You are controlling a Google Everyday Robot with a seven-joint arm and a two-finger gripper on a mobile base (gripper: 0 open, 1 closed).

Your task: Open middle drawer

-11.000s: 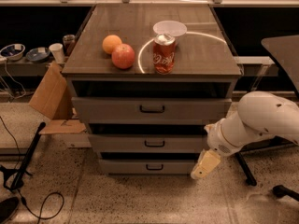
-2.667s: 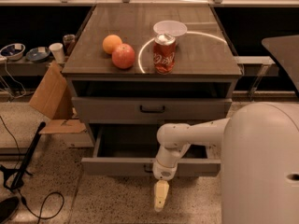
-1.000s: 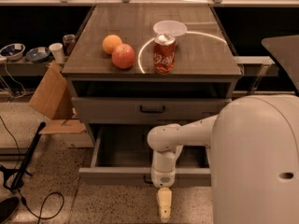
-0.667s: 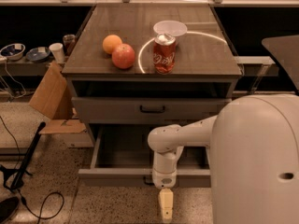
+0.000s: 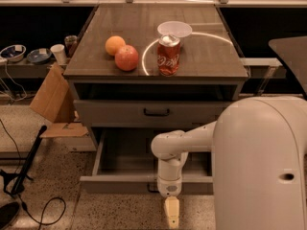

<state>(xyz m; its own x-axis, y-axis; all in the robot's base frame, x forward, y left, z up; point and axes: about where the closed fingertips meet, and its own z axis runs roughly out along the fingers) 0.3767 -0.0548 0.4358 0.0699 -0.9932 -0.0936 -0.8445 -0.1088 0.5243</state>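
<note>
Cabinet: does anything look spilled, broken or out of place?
Nothing spilled or broken shows. The middle drawer stands pulled far out, the drawer above it shut; the end effector hangs just before its front, near the floor.

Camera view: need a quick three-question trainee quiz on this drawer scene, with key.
1. True or false: the middle drawer is pulled out.
2. Where is the gripper? A: on the cabinet top. B: just in front of the open drawer's front, low near the floor. C: inside the top drawer.
3. What stands directly in front of the white bowl?
Key: 1 true; 2 B; 3 the red can.
</note>
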